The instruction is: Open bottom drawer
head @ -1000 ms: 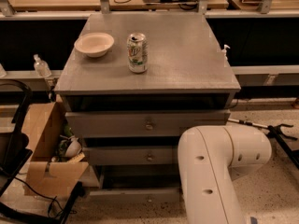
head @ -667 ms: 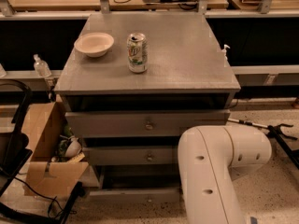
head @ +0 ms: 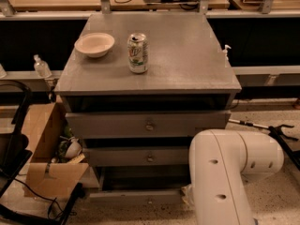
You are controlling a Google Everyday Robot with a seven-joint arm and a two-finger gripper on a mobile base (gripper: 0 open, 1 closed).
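Camera view: the only view, looking down on the cabinet (head: 187, 55) from the front
Change: small; against the pictures from a second ago every item sits in the same place but my arm (head: 220, 182) has shifted a little to the right
Bottom drawer (head: 136, 197): lowest of the three grey fronts, just left of my arm, with a dark gap above it; its small knob (head: 149, 201) is bare and nothing touches it
Top drawer (head: 145, 124) and middle drawer (head: 136, 156): stacked above it, both look closed
Gripper: out of sight, so I cannot tell whether it is spread or closed, or whether it holds anything; I judge it is somewhere behind or below the big white elbow of my arm at the lower right
Cabinet top: a bowl (head: 94, 44) stands at the left and a can (head: 138, 53) nearer the front, left of centre, apart
Floor: a cardboard box (head: 40, 139) sits beside the cabinet on the left
Meaning for the task: I judge this a pause; the pull has not begun, but my gripper is already down at the right end of that lowest front
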